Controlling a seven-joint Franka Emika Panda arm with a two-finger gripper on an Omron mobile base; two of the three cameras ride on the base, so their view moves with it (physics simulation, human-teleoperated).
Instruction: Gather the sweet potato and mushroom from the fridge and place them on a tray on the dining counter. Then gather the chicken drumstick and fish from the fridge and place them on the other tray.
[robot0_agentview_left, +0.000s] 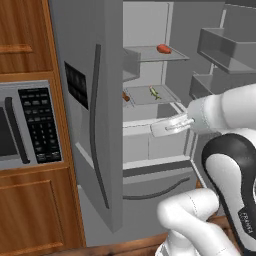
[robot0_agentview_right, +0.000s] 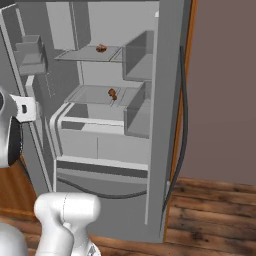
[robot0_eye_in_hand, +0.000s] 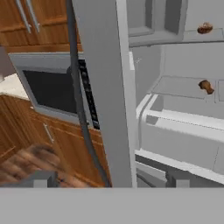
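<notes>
You have the tall, smooth grey steel fridge (robot0_eye_in_hand: 103, 87) standing open just ahead of your gripper (robot0_eye_in_hand: 109, 179), its jaws spread wide and empty, with two small brown lumps (robot0_eye_in_hand: 205, 86) on flat shelves beyond.

A steel microwave (robot0_agentview_left: 27, 122) sits built into wood cabinets (robot0_agentview_left: 30, 210) above plank flooring (robot0_agentview_right: 210, 210).

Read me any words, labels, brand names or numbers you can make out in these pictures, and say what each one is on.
"FRANKA", in small white letters, runs along the dark joint of the robot arm in the left base view.
The microwave has a dark keypad with rows of white button markings, too small and blurred to read.
The fridge has a black dispenser panel with no legible text.
</notes>
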